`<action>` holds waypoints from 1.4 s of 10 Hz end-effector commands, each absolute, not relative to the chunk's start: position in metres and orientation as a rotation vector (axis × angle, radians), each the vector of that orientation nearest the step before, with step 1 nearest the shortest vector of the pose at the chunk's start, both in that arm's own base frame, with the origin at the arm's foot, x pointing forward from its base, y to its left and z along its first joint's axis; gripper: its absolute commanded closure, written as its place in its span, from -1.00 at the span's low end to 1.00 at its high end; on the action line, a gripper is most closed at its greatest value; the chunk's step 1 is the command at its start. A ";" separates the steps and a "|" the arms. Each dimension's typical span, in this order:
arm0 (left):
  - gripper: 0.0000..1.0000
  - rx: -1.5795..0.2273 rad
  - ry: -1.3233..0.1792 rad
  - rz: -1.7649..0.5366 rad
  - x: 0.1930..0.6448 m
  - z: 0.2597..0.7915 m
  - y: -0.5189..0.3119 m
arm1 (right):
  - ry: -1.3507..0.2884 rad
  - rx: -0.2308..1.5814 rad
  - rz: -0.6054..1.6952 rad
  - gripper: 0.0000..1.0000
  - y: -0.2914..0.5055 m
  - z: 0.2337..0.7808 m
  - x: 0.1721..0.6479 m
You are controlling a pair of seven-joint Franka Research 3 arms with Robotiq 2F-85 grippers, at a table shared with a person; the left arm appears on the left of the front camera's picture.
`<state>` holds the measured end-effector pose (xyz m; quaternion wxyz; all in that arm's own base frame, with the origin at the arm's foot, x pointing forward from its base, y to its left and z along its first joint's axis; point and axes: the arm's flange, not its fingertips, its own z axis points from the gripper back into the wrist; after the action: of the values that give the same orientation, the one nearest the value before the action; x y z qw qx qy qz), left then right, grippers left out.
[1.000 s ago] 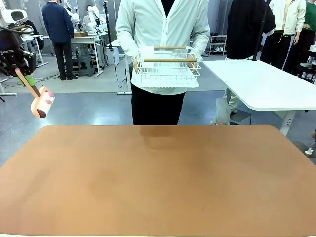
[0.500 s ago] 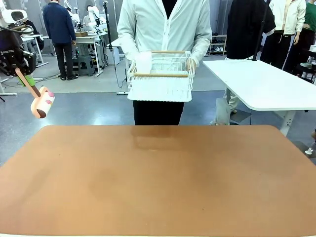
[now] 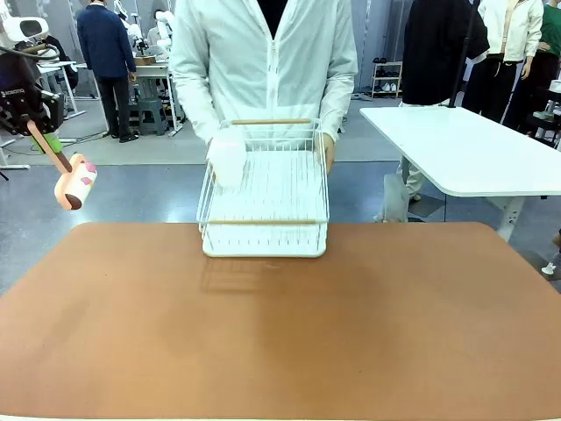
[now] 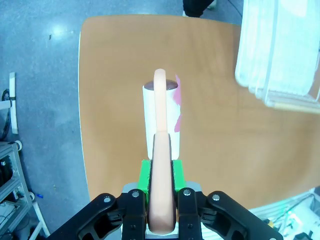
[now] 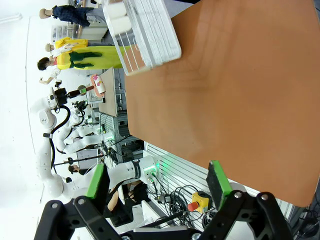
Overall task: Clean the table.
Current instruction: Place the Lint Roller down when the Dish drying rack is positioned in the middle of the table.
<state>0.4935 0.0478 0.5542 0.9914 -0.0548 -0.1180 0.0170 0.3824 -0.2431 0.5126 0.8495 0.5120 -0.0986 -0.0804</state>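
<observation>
The table [image 3: 280, 342] has a bare reddish-brown top. My left gripper [image 3: 35, 132] hangs high beyond the table's left far corner, shut on the pink handle of a lint roller [image 3: 75, 182]. In the left wrist view the green pads [image 4: 144, 175] clamp that handle, and the lint roller [image 4: 161, 115] points out over the table [image 4: 225, 145]. My right gripper [image 5: 157, 185] stands open with nothing between its fingers, above the table [image 5: 225, 90].
A person at the far side holds a white wire rack [image 3: 266, 210] with wooden handles, tilted, low over the table's far middle edge. A white cup [image 3: 228, 162] sits in it. A white-topped table [image 3: 465, 149] stands at the back right.
The person has stepped closer and brought the wire rack down from chest height to the table's far edge. My left gripper and the lint roller have not moved.
</observation>
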 end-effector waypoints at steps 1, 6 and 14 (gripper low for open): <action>0.63 -0.093 -0.254 0.042 0.493 0.557 0.049 | -0.217 1.082 -0.162 -1.00 -0.243 0.516 0.382; 0.63 -0.093 -0.254 0.042 0.493 0.557 0.049 | -0.217 1.082 -0.162 -1.00 -0.243 0.516 0.382; 0.63 -0.093 -0.254 0.042 0.493 0.557 0.049 | -0.217 1.082 -0.162 -1.00 -0.243 0.516 0.382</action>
<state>0.4935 0.0478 0.5542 0.9914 -0.0548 -0.1180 0.0170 0.3824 -0.2431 0.5126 0.8495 0.5120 -0.0986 -0.0804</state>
